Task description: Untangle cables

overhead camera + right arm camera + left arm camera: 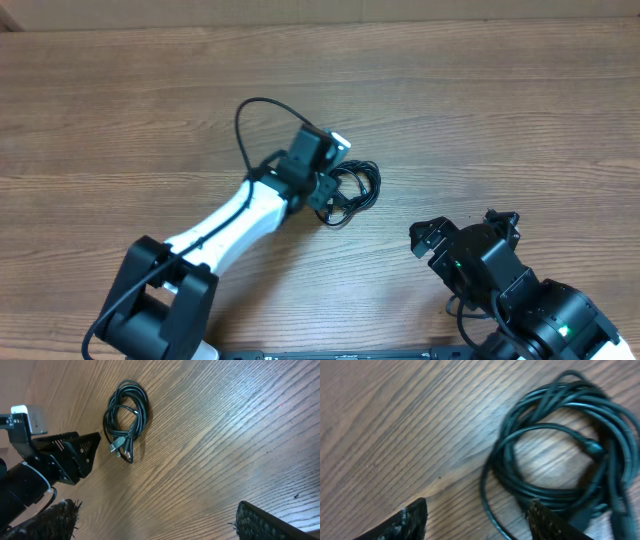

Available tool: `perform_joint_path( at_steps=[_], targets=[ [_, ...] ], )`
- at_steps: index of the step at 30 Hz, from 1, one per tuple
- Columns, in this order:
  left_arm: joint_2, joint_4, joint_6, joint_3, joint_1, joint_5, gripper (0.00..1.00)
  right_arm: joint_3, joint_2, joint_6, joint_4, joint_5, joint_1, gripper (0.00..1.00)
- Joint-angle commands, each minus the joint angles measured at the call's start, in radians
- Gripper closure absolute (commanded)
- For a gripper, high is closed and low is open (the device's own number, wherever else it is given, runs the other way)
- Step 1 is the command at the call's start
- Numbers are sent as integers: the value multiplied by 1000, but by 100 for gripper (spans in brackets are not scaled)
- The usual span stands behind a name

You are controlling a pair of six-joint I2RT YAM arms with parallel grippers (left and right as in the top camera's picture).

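Wooden table (120, 120) bears coiled cables (357, 187); left claw (476, 510) parted over their edge (right claw (466, 226) wide, empty).

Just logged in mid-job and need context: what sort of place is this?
Likely a robot test bench: a wood-grain table, a white left arm and black right arm reaching in from one edge, and a bundle of black cables.
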Motion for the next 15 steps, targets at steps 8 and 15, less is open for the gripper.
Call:
perform_joint_path(
  at_steps=[8,15],
  targets=[
    [139,0,26,13,60,198,36,-4,83,7,33,6,4,0],
    [192,9,14,13,60,105,60,-4,133,7,36,-16,4,0]
  ],
)
